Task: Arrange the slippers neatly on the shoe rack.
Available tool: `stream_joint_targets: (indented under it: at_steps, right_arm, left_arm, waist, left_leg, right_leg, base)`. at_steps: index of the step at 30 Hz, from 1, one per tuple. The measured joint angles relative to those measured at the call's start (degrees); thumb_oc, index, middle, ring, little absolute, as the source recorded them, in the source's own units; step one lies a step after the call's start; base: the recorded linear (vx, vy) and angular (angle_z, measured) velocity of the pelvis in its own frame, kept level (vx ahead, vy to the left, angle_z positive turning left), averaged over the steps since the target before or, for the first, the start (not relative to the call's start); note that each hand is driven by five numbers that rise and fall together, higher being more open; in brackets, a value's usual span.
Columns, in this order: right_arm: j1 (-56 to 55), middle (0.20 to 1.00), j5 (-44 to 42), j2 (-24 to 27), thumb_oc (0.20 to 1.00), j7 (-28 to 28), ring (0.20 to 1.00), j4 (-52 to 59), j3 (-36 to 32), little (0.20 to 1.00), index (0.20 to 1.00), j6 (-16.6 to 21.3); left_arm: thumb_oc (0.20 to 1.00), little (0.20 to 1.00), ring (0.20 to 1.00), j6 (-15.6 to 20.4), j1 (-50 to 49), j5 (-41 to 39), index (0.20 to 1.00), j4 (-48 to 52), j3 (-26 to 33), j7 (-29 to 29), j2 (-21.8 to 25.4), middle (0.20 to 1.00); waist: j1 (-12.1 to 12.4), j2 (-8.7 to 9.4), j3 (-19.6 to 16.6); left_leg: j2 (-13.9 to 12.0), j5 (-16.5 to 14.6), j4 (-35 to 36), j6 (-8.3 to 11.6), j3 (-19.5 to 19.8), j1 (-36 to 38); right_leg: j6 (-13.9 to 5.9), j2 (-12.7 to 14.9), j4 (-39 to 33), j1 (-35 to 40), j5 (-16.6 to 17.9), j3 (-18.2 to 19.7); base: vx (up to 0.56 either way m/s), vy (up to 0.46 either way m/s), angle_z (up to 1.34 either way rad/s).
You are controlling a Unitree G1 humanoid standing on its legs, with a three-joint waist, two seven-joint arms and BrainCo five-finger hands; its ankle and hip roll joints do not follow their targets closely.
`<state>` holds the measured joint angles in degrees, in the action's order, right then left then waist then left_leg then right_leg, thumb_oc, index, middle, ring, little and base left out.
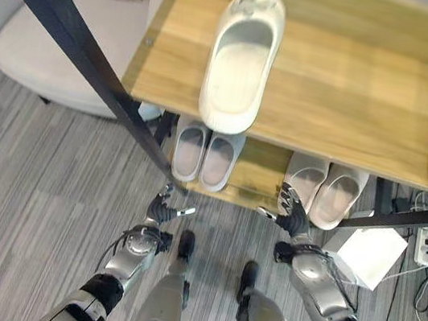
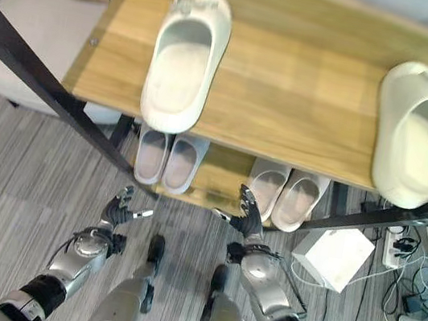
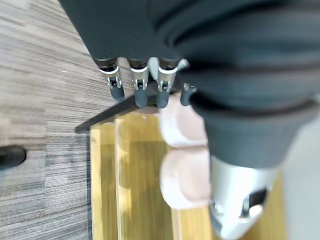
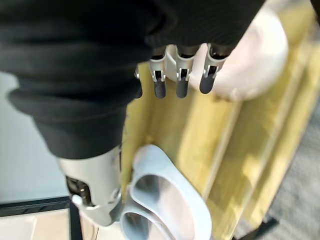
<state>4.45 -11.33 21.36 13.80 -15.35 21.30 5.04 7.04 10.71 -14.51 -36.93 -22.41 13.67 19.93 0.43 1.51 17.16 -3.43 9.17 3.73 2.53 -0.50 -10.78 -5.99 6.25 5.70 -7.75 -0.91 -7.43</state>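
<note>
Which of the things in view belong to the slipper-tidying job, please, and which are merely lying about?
Job:
wooden shoe rack
white slipper on top shelf
cream slipper at right end
two slipper pairs on lower shelf

Lying about:
beige armchair
white box
power strip

I see a wooden shoe rack (image 1: 354, 101). On its top shelf a white slipper (image 1: 242, 59) lies toward 11 o'clock, another white slipper (image 2: 415, 134) at 2 o'clock. Below, a grey pair (image 1: 204, 153) and a pinkish pair (image 1: 325, 189) sit side by side.
</note>
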Motion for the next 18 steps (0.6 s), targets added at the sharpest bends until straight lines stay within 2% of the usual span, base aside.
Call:
stream_joint_targets:
  at_steps: [3, 5, 6, 7, 8, 11, 12, 14, 16, 18]
  right_arm:
    - [-7.19, 1.0, 1.91, 1.7, 1.0, -3.83, 1.0, -0.28, -1.85, 1.0, 1.0, 0.01]
    - [-8.7, 1.0, 3.84, 2.24, 1.0, -6.06, 1.0, -0.16, -2.17, 1.0, 1.0, 0.13]
    - [-8.79, 1.0, 4.8, 2.19, 1.0, -7.08, 1.0, -0.45, -2.13, 1.0, 1.0, 0.11]
    - [-8.75, 1.0, 5.7, 2.24, 1.0, -8.21, 1.0, -0.48, -2.29, 1.0, 1.0, 0.13]
    - [-8.73, 1.0, 5.7, 2.37, 1.0, -8.45, 1.0, -0.46, -2.29, 1.0, 1.0, 0.13]
    - [-8.46, 1.0, 5.49, 2.33, 1.0, -9.53, 1.0, -2.99, -2.31, 1.0, 1.0, 0.1]
    - [-7.72, 1.0, 5.33, 2.27, 1.0, -9.54, 1.0, -4.56, -2.43, 1.0, 1.0, 0.06]
    - [-7.61, 1.0, 4.51, 2.52, 1.0, -9.48, 1.0, -4.6, -3.44, 1.0, 1.0, -0.04]
    - [-7.7, 1.0, 3.63, 2.67, 1.0, -9.38, 1.0, -4.55, -6.32, 1.0, 1.0, -0.03]
    - [-7.68, 1.0, 2.42, 3.7, 1.0, -8.93, 1.0, -4.56, -7.74, 1.0, 1.0, -0.02]
  left_arm:
    - [1.0, 1.0, 1.0, 0.01, -3.49, 3.98, 1.0, 0.84, -1.43, -3.29, 2.4, 1.0]
    - [1.0, 1.0, 1.0, -0.19, -3.74, 7.01, 1.0, 3.29, -3.57, -6.0, 4.24, 1.0]
    - [1.0, 1.0, 1.0, -0.19, -3.63, 9.27, 1.0, 6.05, -5.95, -7.91, 5.64, 1.0]
    - [1.0, 1.0, 1.0, -0.16, -2.02, 13.41, 1.0, 10.67, -11.34, -11.04, 7.31, 1.0]
    - [1.0, 1.0, 1.0, -0.1, -1.05, 14.79, 1.0, 12.71, -13.27, -12.54, 7.27, 1.0]
    - [1.0, 1.0, 1.0, 0.04, 4.34, 17.92, 1.0, 17.92, -20.87, -17.39, 5.09, 1.0]
    - [1.0, 1.0, 1.0, 1.22, 6.33, 18.01, 1.0, 19.25, -23.61, -19.41, 3.63, 1.0]
    - [1.0, 1.0, 1.0, 0.94, 8.55, 17.92, 1.0, 20.54, -24.53, -21.59, 1.88, 1.0]
    - [1.0, 1.0, 1.0, 0.64, 11.27, 16.89, 1.0, 27.18, -26.01, -23.41, 3.06, 1.0]
    - [1.0, 1.0, 1.0, 1.2, 13.76, 13.37, 1.0, 29.73, -26.46, -25.18, 2.17, 1.0]
  waist:
    - [-0.7, -0.48, -4.2]
    - [-2.08, -1.24, -5.54]
    - [-2.4, -1.48, -5.75]
    - [-3.3, -2.55, -6.68]
    - [-3.67, -3.15, -7.27]
    - [-4.93, -4.26, -8.68]
    - [-4.69, -4.63, -9.03]
    - [-6.6, -4.77, -9.16]
    - [-7.16, -5.05, -9.34]
    - [-7.59, -5.47, -9.63]
  left_leg:
    - [0.23, -0.48, 0.94, -0.03, -0.37, 2.85]
    - [0.28, -0.5, 0.94, -0.06, -0.94, 3.42]
    - [0.26, -0.57, 0.94, -0.06, -1.61, 4.26]
    - [0.25, -0.93, 1.27, 0.14, -1.86, 4.93]
    - [0.22, -1.56, 1.32, 0.74, -1.98, 4.94]
    - [0.0, -1.57, 1.32, 0.75, -2.54, 5.24]
    - [-0.26, -1.55, 1.34, 0.78, -3.17, 5.3]
    - [-0.6, -1.59, 1.33, 0.71, -3.37, 5.25]
    - [-0.74, -1.48, 1.34, 0.83, -3.38, 5.1]
    - [-0.75, -1.48, 1.31, 0.84, -3.55, 5.04]
  right_leg:
    - [-0.66, -0.06, -5.35, 4.64, 1.2, 0.08]
    - [-0.43, -0.22, -8.47, 6.76, 2.99, 0.16]
    - [-0.13, -0.29, -10.1, 8.02, 4.03, 0.72]
    - [-0.38, -0.27, -10.7, 8.61, 4.15, 1.22]
    - [-0.66, -0.27, -10.73, 8.51, 4.12, 1.39]
    - [-0.78, -0.48, -10.74, 8.52, 4.28, 2.15]
    - [-0.79, -0.79, -10.71, 8.23, 4.54, 2.8]
    - [-0.71, -0.9, -10.73, 8.0, 4.68, 2.95]
    - [-0.66, -1.06, -10.72, 7.85, 4.84, 2.94]
    - [-0.64, -1.03, -10.72, 7.66, 4.92, 3.11]
  base:
    - [0.08, -0.032, -0.08]
    - [0.05, -0.031, -0.08]
    - [0.03, -0.035, -0.23]
    - [0.03, -0.041, -0.24]
    - [0.03, -0.051, -0.18]
    - [0.02, -0.035, -0.12]
    - [0.03, -0.029, -0.26]
    - [0.03, -0.037, -0.14]
    - [0.01, -0.01, -0.02]
    - [0.04, -0.028, -0.04]
